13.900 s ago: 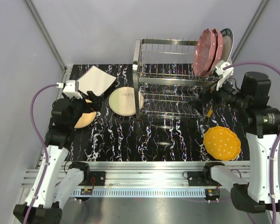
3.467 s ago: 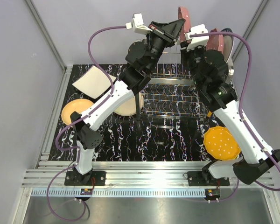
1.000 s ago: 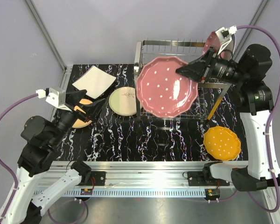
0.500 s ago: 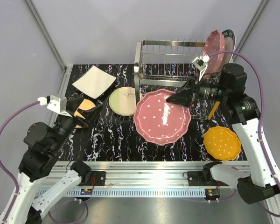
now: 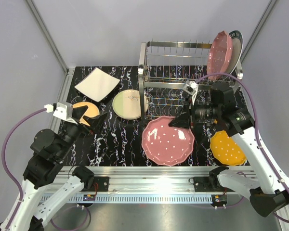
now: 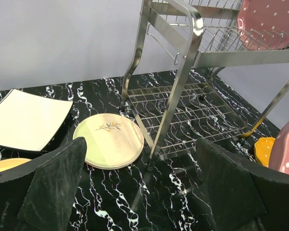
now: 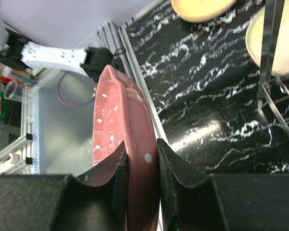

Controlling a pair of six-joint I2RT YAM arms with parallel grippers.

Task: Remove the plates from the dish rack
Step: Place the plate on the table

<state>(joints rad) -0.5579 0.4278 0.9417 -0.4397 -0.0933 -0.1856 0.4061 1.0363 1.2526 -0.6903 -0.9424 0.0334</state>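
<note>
2 plates in rack [image 5: 143, 72]: I see a spotted pink plate [image 5: 219, 54] and a dark-rimmed plate [image 5: 236, 44] upright, top right.
Right gripper [image 5: 179, 122]: clamped on the rim of the low pink plate [image 5: 167, 140], in front of the rack.
Left gripper [image 5: 92, 119]: jaws wide apart, empty, over the table's [image 5: 115, 142] left side.

Overhead view looks down on whole counter [image 5: 120, 144]; wrist views sit close, low; all share the dish rack [image 5: 176, 85].
</note>
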